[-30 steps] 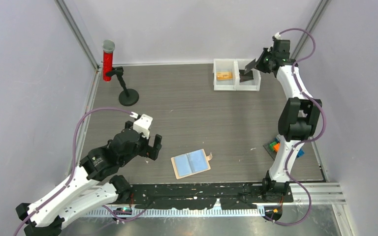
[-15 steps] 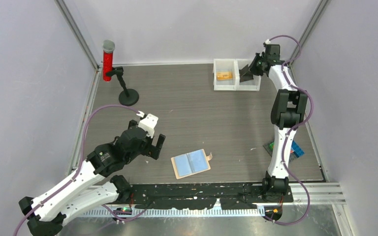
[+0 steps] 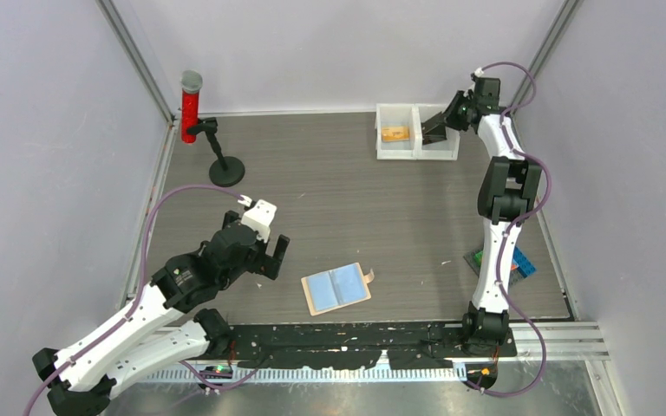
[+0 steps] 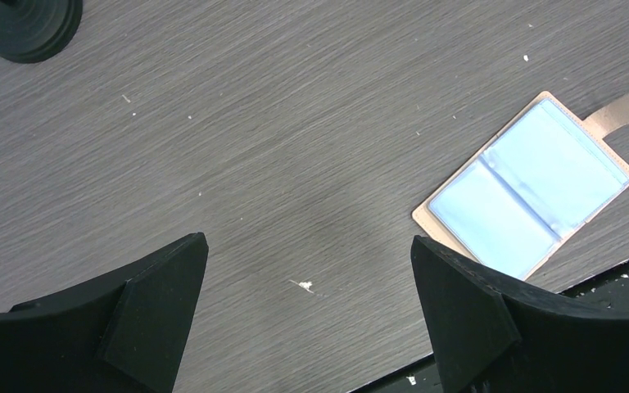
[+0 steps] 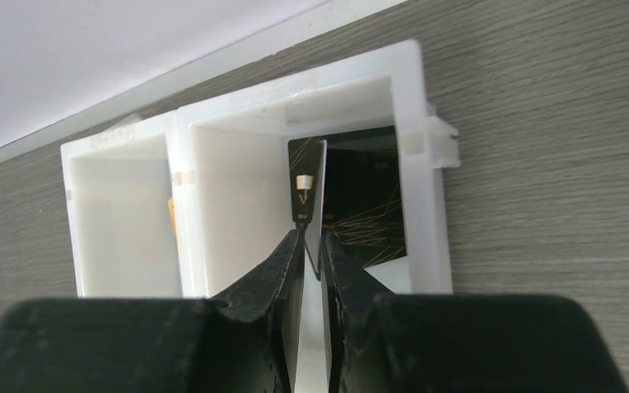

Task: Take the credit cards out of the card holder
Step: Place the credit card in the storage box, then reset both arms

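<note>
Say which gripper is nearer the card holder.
Left. The left gripper hangs open beside the card holder; the right gripper is far off, letting go of a credit card at the white bin.

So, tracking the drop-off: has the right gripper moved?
Yes. The right gripper has shifted closer to the bin, releasing a card over its right compartment.

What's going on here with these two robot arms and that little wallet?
The right gripper is releasing a dark credit card on edge over the right compartment of the white bin at the far side of the table, where another dark card already lies. The card holder lies open and flat near the arms, its pockets looking empty. The left gripper hovers open beside it, holding nothing.
</note>
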Tool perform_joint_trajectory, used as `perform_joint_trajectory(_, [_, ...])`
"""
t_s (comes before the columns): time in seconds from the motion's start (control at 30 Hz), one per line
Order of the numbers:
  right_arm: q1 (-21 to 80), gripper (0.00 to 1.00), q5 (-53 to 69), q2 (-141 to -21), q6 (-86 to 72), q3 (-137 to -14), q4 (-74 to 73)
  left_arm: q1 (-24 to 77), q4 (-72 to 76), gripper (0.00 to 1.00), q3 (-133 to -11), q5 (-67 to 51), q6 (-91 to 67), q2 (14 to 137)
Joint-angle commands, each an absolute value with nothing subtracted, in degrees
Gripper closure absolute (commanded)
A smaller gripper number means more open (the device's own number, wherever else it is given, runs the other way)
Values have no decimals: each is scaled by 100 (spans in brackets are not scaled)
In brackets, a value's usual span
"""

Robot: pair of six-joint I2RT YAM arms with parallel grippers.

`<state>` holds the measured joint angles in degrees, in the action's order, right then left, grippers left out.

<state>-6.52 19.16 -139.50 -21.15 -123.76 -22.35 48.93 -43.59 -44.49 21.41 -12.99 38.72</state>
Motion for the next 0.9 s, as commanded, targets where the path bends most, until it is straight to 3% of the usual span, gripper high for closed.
perform_joint_trajectory(0.0, [-720,78,1643,-13923,-2069,-13020,-2249,4852,-4272,1,-4596,2259,-1255,3828])
perform_joint_trajectory(0.4, [-717,66,1201,-13272,-1871,-13299,-2747,4852,-3980,1,-4500,2147,-1514,3829])
perform_joint_trajectory(0.57, [-557,59,1370,-12485,-1847,-12516,-2882,4852,-3760,1,-4468,2001,-1801,3867])
perform_joint_trajectory(0.7, [-257,51,1378,-11498,-1693,-11406,-2893,4852,-3416,1,-4485,1787,-2057,3777])
perform_joint_trajectory(0.77, [-35,38,1326,-10958,-1590,-10637,-2963,4850,-3308,1,-4557,1683,-2155,3706])
perform_joint_trajectory(0.87, [353,26,1237,-9949,-1485,-9805,-3007,4852,-3240,1,-4692,1587,-2273,3607])
